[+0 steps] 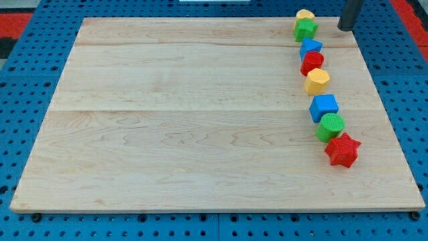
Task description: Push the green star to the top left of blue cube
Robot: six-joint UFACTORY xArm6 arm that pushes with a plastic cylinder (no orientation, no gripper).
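A: In the upper right of the frame, on the counter (200,120), the green star (306,29) sits touching a yellow block (304,14) just above it. Has anything been done?

B: I judge not. The star is second from the top in the column of blocks, and the blue cube (324,107) lies well below it, with a second blue block (310,47), a red block (312,63) and another yellow block (317,80) between them. The whole push down to the bare wood at the cube's upper left remains.

A: Which way does the star point?

B: It lies flat and is about as wide as it is tall, so I see no long axis. Its arms are too small to read a heading.

A: And the tool (350,9)?

B: A bare rod, with nothing to spread or pinch. My tip (346,29) stands right of the star, apart from it.
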